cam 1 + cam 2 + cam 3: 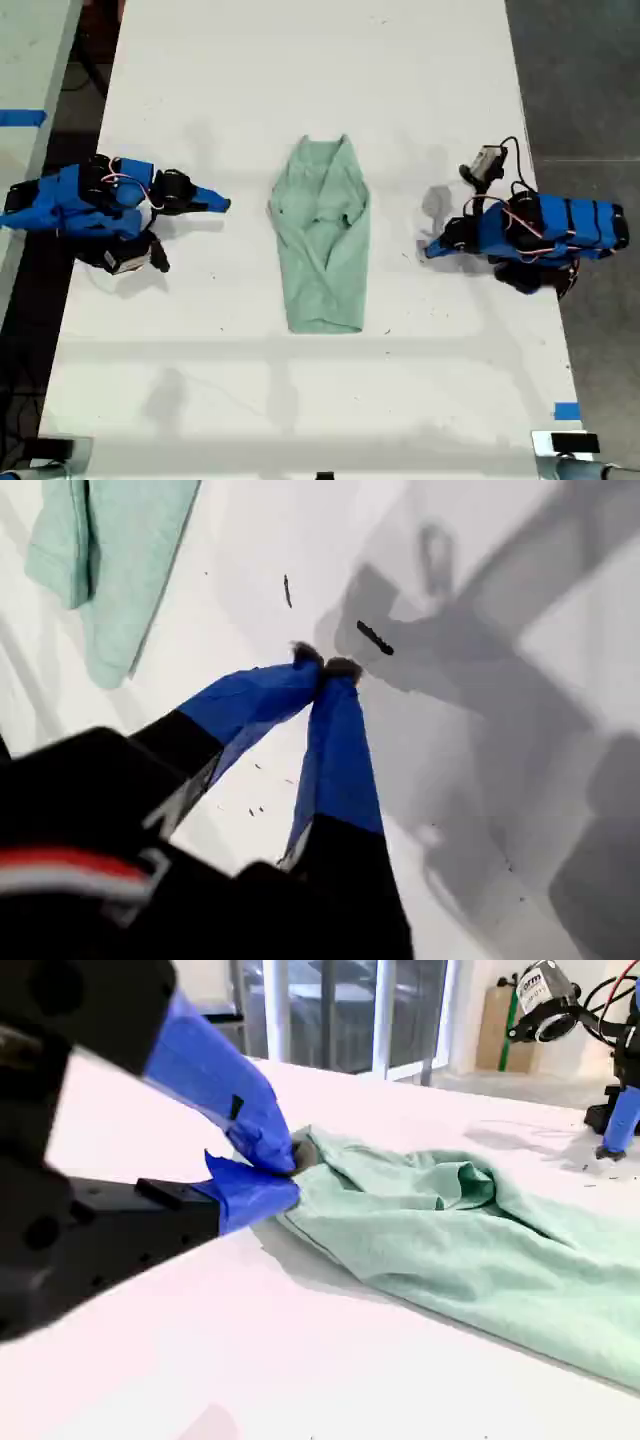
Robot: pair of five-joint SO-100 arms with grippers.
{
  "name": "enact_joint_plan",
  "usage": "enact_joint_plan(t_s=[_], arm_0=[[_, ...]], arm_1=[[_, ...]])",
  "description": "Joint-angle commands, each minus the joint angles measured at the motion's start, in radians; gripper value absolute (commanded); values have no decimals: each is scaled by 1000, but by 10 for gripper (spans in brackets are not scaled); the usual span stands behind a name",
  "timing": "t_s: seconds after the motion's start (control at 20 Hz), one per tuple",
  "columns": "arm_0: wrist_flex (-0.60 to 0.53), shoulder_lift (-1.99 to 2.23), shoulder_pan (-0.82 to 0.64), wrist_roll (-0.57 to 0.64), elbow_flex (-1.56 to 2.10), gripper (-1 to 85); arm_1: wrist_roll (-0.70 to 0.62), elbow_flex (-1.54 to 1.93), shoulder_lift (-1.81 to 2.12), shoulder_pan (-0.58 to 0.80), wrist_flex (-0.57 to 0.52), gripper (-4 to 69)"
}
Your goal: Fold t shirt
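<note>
One t shirt (322, 240), mint green and wrinkled, lies folded into a long narrow bundle at the middle of the white table (300, 60). Clear of it on the exterior view's left, my second gripper (222, 205) has its tips together, empty. My first gripper (430, 250), on the exterior view's right, is likewise pinched closed on nothing.

The t shirt (110, 550) runs off the edge of the first wrist view, and the second wrist view cuts off its far end as well. There the fingers (250, 1120) of my second gripper (288, 1165) cover the shirt's near edge. Dark specks (375, 637) on the bench (250, 540) are too small to identify. Gear (565, 445) at the exterior view's bottom edge is cut off.
</note>
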Motion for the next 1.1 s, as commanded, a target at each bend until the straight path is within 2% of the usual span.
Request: enact_joint_plan(t_s=[0.0, 0.35, 0.45, 0.6, 0.65, 0.8, 0.85, 0.9, 0.95, 1.05], arm_0=[[49, 9, 2, -84, 5, 0], [31, 2, 31, -91, 0, 0], [44, -83, 58, -124, -69, 0], [35, -698, 199, -267, -442, 0], [55, -977, 258, -278, -644, 0], [359, -1723, 394, -285, -1436, 0], [454, -1910, 423, -270, -1680, 26], [534, -2069, 446, -258, -1898, 184], [568, -2180, 463, -236, -2049, 280], [568, -2295, 480, -210, -2172, 321]], arm_1=[[115, 17, 12, 40, -8, 12], [170, 12, 12, 52, -21, 13], [209, -17, 8, 29, -32, 14], [293, -206, -207, -18, -74, 12], [311, -324, -394, -51, -117, 11], [365, -839, -1040, -187, -87, -11], [368, -992, -1200, -222, -64, 27], [359, -1131, -1331, -252, -38, 122], [354, -1236, -1442, -278, -26, 167], [341, -1376, -1615, -318, -35, 220]])
